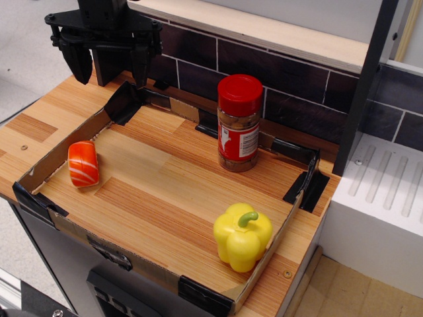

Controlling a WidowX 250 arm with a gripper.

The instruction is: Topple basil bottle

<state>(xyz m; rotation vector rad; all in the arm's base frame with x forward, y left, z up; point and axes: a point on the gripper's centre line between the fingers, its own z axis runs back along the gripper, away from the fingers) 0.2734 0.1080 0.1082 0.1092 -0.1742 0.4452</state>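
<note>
The basil bottle (239,123) stands upright near the back of the wooden board, a clear jar with a wide red cap, a red-and-white label and brownish contents. My black gripper (109,67) hangs above the board's back left corner, well to the left of the bottle and apart from it. Its two fingers (78,61) are spread open with nothing between them.
A yellow toy pepper (242,236) stands at the front right. A salmon sushi piece (83,163) lies at the left. A low cardboard rim (66,152) with black tape corners surrounds the board. A dark tiled wall (291,99) runs behind, a white rack (390,191) at the right.
</note>
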